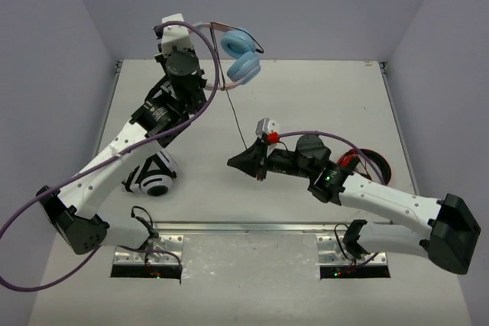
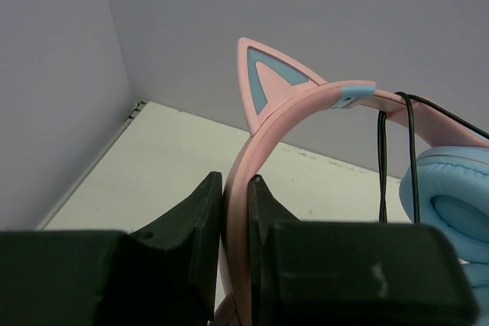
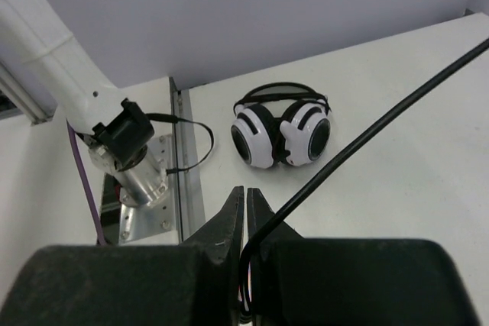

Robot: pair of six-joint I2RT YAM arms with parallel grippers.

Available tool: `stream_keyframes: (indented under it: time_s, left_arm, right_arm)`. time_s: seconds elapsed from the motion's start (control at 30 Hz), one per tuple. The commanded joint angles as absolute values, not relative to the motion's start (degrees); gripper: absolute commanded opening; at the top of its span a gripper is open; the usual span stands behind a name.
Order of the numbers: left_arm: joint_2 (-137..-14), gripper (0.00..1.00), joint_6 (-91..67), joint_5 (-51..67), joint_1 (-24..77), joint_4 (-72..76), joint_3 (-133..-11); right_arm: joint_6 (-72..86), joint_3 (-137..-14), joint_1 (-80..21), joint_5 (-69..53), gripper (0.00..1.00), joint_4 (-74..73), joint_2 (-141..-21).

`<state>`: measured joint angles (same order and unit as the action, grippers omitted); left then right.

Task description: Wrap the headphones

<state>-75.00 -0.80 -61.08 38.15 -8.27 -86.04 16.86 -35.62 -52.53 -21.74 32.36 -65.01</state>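
Above table (image 1: 321, 97) | left tool (image 2: 237, 182) grips headphones (image 2: 294, 101) (headband) | right tool (image 3: 245, 193) pinches cable (image 3: 367, 131)

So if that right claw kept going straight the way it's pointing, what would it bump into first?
Probably the black-and-white headphones lying on the table, slightly off its line. The right gripper could also pass above them, since height is unclear.

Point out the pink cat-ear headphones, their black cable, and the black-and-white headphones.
pink headphones (image 1: 243, 66): top external view, on a light blue ear cup.
black cable (image 3: 382, 122): right wrist view, on the straight stretch crossing the table.
black-and-white headphones (image 3: 254, 141): right wrist view, on the left white ear cup.
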Motion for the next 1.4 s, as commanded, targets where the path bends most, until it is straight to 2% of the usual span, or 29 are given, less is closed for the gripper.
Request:
stream_keyframes:
  time_s: [0.0,0.23,0.47,0.57,0.6,0.67,0.8,0.9,1.03,1.17,1.2,1.37]
  left_arm:
    - [-74.26,0.0,-7.46,-60.56,36.12,-1.14,-88.25]
    - [-73.48,0.0,-15.72,-61.88,35.86,-2.81,-79.99]
    - [-72.86,0.0,-15.56,-61.62,35.42,-1.15,-72.43]
    - [-70.94,0.0,-11.98,-53.47,35.33,2.97,-65.85]
    - [-68.58,0.0,-9.69,-46.3,35.42,6.73,-59.91]
    - [-65.67,0.0,-10.36,-41.33,35.42,10.9,-53.12]
    - [-59.25,0.0,-8.79,-21.07,35.59,19.13,-38.52]
    - [-57.83,0.0,-9.22,-18.82,39.36,17.68,-33.49]
    - [-56.17,0.0,-11.08,-13.88,43.22,15.29,-28.93]
    - [-50.81,0.0,-11.07,-18.09,49.38,11.1,-25.14]
    - [-49.32,0.0,-12.29,-19.41,51.83,9.51,-25.22]
    - [-43.6,0.0,-14.5,-24.34,58.09,3.52,-23.65]
  right_arm:
    - [11.52,-41.63,-54.23,-25.2,0.01,18.83,-63.54]
    - [5.99,-52.81,-54.84,-25.75,0.01,0.39,-67.76]
    - [2.03,-58.43,-55.02,-21.63,0.01,-7.62,-66.18]
    - [-2.97,-62.64,-54.93,-15.22,0.01,-13.78,-66.44]
    - [-6.64,-63.71,-54.93,-12.07,0.01,-16.67,-66.88]
    - [-10.61,-66.96,-54.84,-9.24,0.01,-19.93,-67.5]
    - [-22.82,-70.31,-54.67,-5.37,0.01,-27.41,-69.61]
    - [-27.23,-71.98,-54.41,-2.47,0.01,-31.36,-71.45]
    - [-30.67,-72.07,-53.62,2.63,0.01,-31.29,-72.51]
    - [-33.57,-70.85,-52.47,11.93,0.02,-28.31,-75.4]
    - [-34.44,-70.58,-52.3,17.26,0.02,-25.69,-75.85]
    - [-37.7,-67.86,-50.28,28.2,0.04,-15.75,-77.69]
